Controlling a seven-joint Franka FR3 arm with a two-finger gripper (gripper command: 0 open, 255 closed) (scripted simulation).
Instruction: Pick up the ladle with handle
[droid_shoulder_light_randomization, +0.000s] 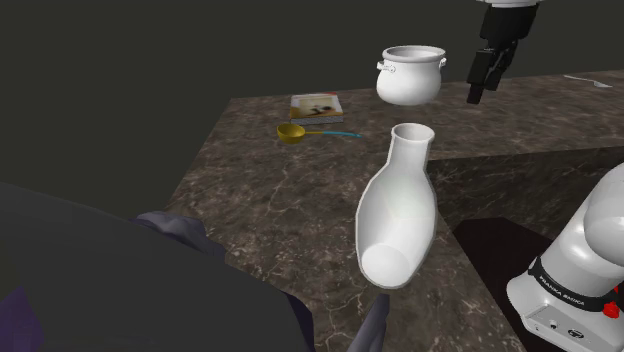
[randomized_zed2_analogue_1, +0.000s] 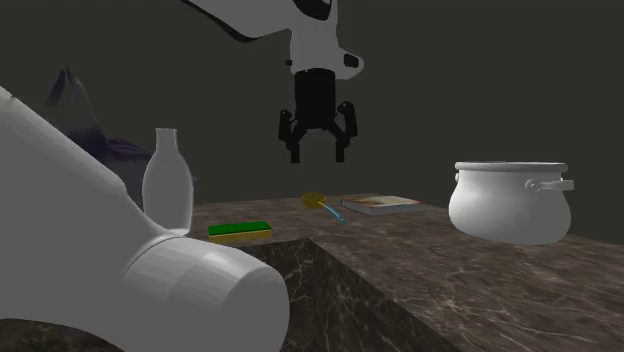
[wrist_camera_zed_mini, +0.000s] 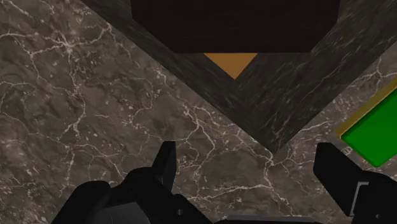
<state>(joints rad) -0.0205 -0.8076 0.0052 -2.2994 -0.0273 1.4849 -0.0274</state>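
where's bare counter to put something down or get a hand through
Most open: the marble counter between the ladle, the white vase and the dark cloth. Also free: the stretch right of the white pot in the shoulder view, below the open gripper. Crowded: the far edge, where book and ladle sit close together.

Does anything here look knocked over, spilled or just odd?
Nothing stands out. The yellow ladle lies flat by the book, the white pot and bottle stand upright, and nothing is spilled on the marble counter.
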